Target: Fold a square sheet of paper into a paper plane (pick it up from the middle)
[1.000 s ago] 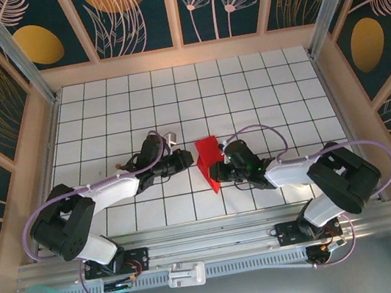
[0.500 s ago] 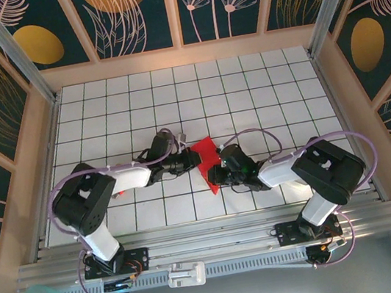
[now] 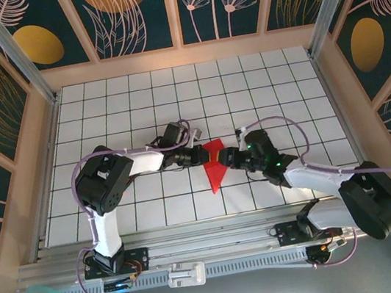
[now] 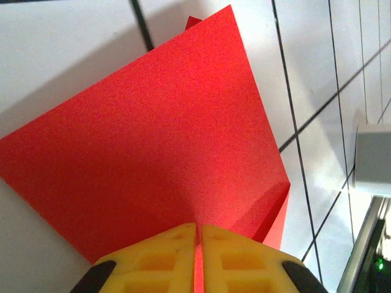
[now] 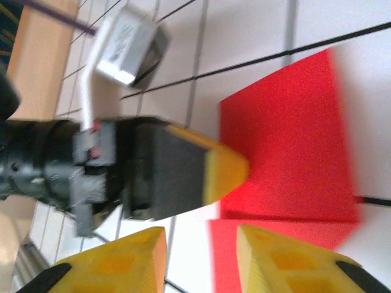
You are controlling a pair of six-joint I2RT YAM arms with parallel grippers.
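My left gripper (image 3: 202,155) is clamped on the red sheet of paper (image 3: 216,167). In the left wrist view its yellow fingertips (image 4: 165,262) meet with just a thin red line of paper between them. From that gripper (image 4: 198,244) the sheet of paper (image 4: 159,140) spreads away ahead as one flat creased panel over the white gridded table (image 3: 138,111). A folded flap shows just to the right of the fingertips, and a small corner peeks out at the far end.

My right gripper (image 3: 224,158) sits just on the other side of the paper, facing the left one, with its jaws apart. In the right wrist view that gripper (image 5: 198,259) has a clear gap between its two yellow fingers (image 5: 122,265). The red panel (image 5: 287,134) lies ahead of them, and a lower fold runs toward the right-hand finger — I can't tell whether they touch. The left gripper's yellow tip (image 5: 227,171) bites the paper's edge just ahead and left of my right fingers. From above, a narrow point of the paper trails back toward the arm bases.
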